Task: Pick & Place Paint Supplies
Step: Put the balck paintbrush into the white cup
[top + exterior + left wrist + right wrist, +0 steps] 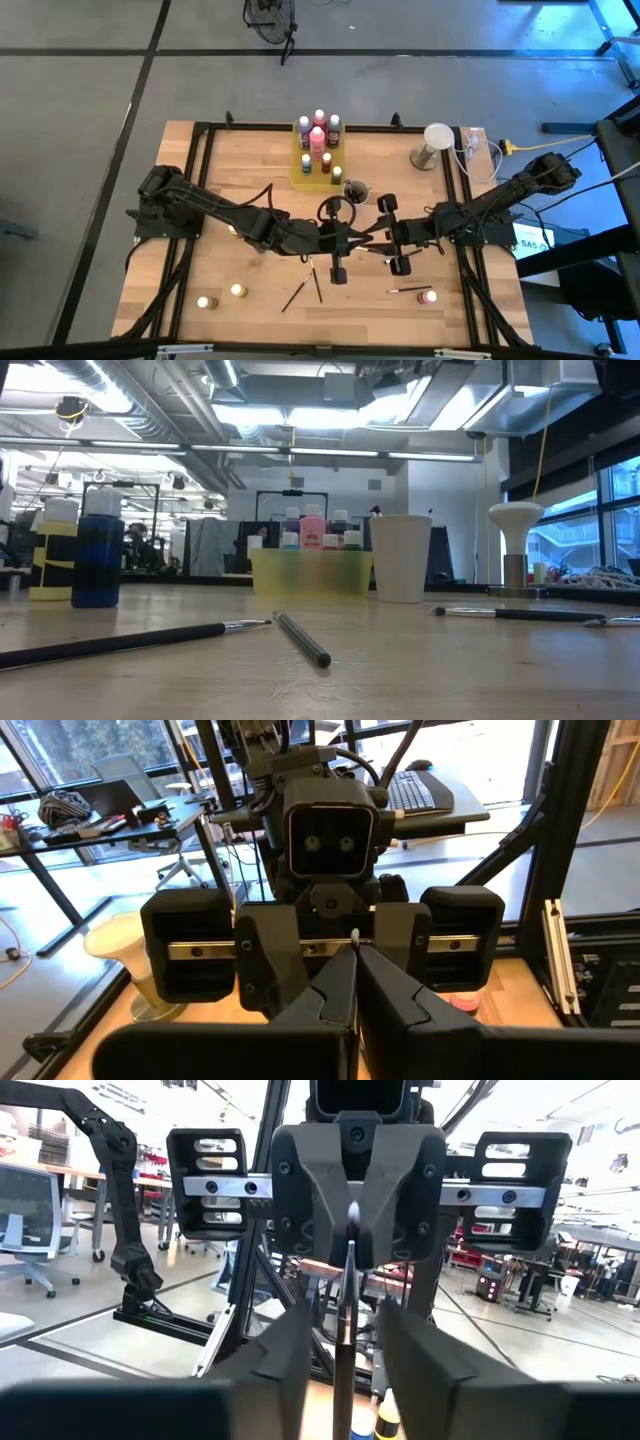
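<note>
Dark brush (345,1330) clamped in left gripper (355,955), between right gripper (343,1342) fingers, seemingly half-open.

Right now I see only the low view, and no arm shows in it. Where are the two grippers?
Observer: Both are over the middle of the table, facing each other tip to tip: the left gripper and the right gripper, a little way from the yellow tray.
Operator: Does one of them hold something?
Observer: Yes. The left gripper is shut on a thin brush, which reaches across toward the right gripper.
Operator: Has the right one taken it?
Observer: Not yet, it seems. The right wrist view shows its fingers on either side of the brush, with a gap on both sides.
</note>
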